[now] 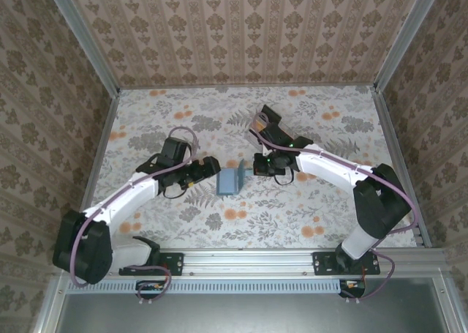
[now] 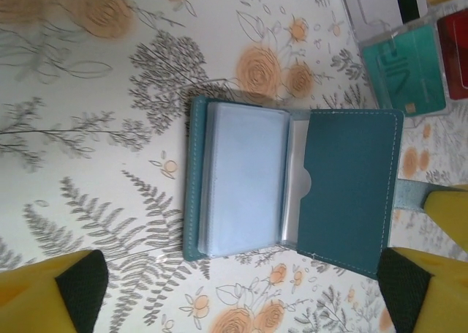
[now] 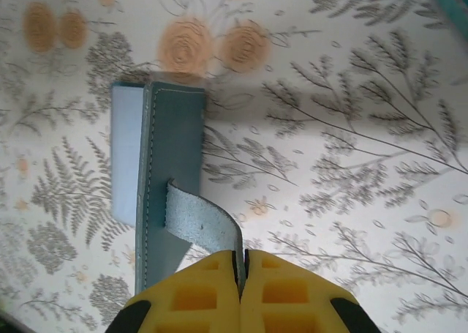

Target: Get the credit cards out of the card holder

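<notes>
Right wrist view had the right fingers (image 3: 194, 296) pinched shut on the strap (image 3: 205, 227), propping the holder (image 3: 175, 143) open on the table (image 3: 351, 128); a slip could shut it over the cards (image 2: 245, 179) beneath the wide-open left fingers (image 2: 446, 223).

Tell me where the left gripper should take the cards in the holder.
Probably the pale card stack, pinched from above across its two ends that face open table. The holder borders its other two sides: the back cover's flat teal edge on one, and on the other the flap that the right gripper holds up by its strap. The open left gripper would need a quarter turn.
</notes>
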You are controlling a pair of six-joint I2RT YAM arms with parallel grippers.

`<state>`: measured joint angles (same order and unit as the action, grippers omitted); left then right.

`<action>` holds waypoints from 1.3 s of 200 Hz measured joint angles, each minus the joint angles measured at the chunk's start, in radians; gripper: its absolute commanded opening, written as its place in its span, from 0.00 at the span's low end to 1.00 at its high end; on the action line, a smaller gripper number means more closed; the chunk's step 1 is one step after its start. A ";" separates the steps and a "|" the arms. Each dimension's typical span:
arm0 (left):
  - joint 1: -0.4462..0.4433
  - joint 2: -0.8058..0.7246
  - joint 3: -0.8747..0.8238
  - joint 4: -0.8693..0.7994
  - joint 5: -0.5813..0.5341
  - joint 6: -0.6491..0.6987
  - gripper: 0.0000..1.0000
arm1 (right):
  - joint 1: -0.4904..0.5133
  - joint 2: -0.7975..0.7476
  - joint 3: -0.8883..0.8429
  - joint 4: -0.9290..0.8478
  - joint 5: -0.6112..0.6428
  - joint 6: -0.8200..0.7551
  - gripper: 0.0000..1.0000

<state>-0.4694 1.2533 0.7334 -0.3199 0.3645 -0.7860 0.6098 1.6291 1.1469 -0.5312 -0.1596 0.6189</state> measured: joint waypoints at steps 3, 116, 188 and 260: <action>0.000 0.007 0.000 0.006 0.007 0.000 0.91 | -0.001 0.000 0.000 -0.002 0.003 0.000 0.05; 0.000 0.339 0.216 0.004 0.190 0.092 0.69 | -0.014 0.015 -0.047 -0.036 0.106 -0.006 0.05; -0.062 0.437 0.245 -0.011 0.187 0.101 0.62 | -0.016 0.064 -0.048 -0.037 0.122 -0.015 0.05; -0.087 0.473 0.276 -0.050 0.124 0.098 0.61 | -0.016 0.101 -0.048 -0.033 0.126 -0.015 0.06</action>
<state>-0.5560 1.7260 1.0096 -0.3698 0.4885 -0.6880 0.5934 1.7302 1.0992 -0.5640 -0.0334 0.6041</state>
